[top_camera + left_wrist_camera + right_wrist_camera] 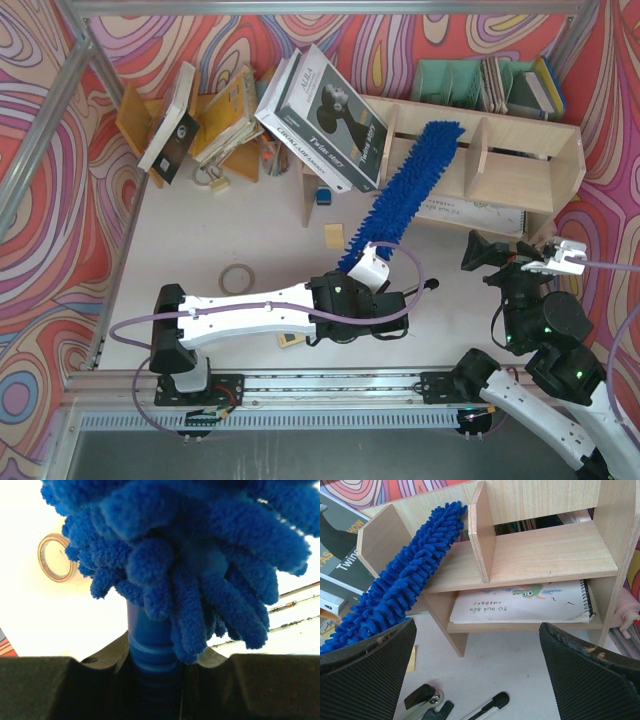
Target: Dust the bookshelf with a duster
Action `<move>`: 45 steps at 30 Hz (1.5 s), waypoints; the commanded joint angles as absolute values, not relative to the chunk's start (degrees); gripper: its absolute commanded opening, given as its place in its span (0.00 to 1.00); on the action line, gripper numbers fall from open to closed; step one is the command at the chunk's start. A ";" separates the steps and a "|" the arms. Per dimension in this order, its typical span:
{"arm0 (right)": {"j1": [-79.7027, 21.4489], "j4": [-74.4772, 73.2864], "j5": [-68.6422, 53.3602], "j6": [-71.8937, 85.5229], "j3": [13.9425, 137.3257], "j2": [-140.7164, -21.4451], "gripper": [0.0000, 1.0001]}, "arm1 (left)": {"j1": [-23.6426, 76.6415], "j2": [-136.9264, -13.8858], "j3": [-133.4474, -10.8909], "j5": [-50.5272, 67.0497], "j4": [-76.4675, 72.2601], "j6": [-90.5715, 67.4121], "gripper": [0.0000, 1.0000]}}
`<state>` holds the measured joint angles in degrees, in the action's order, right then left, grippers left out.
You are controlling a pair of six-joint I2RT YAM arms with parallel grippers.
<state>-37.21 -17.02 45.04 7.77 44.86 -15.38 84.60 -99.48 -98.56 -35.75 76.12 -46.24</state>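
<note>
Left gripper (370,264) clamps the handle of a long bright-blue fluffy duster (405,190). Its head lies in the pale plywood bookshelf's (520,172) left compartment, near the worktop's far edge. Right gripper (515,262) gapes wide, empty.

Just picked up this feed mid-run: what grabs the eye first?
The bright blue duster slants up onto the pale bookshelf at centre, its handle clamped in the left tool. A big black-and-white book leans at the shelf's left end.
</note>
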 commanded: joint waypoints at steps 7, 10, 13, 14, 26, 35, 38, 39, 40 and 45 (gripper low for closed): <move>-37.52 -15.88 45.81 8.09 44.56 -14.94 0.99 | 84.69 -95.37 -97.16 -42.65 79.83 -52.06 0.00; -37.55 -15.87 45.79 8.00 44.60 -15.19 0.99 | 84.66 -93.90 -94.78 -41.35 77.12 -51.94 0.00; -37.53 -15.77 45.79 8.00 44.57 -15.29 0.99 | 84.64 -95.22 -94.77 -39.71 76.12 -51.15 0.00; -37.54 -15.75 45.87 8.00 44.56 -15.29 0.99 | 84.66 -95.85 -94.98 -39.23 75.67 -50.66 0.00; -37.53 -15.76 45.97 7.97 44.56 -15.48 0.98 | 86.12 -100.89 -95.72 -34.75 72.70 -46.48 0.00; -37.53 -15.92 46.23 8.40 44.89 -15.21 0.99 | 86.96 -101.43 -98.44 -35.56 70.94 -42.93 0.00; -37.53 -16.29 46.76 9.01 45.32 -15.29 0.99 | 87.69 -102.60 -99.71 -35.08 70.45 -41.97 0.00; -37.53 -16.26 46.87 9.09 45.35 -15.37 0.99 | 87.98 -103.17 -100.27 -35.22 70.91 -41.81 0.00; -37.53 -16.23 47.11 9.30 45.49 -15.59 0.99 | 88.37 -103.41 -100.62 -35.57 71.60 -41.81 0.00; -37.53 -16.62 47.41 10.28 46.56 -16.94 0.99 | 90.51 -100.73 -98.76 -38.73 73.00 -43.91 0.00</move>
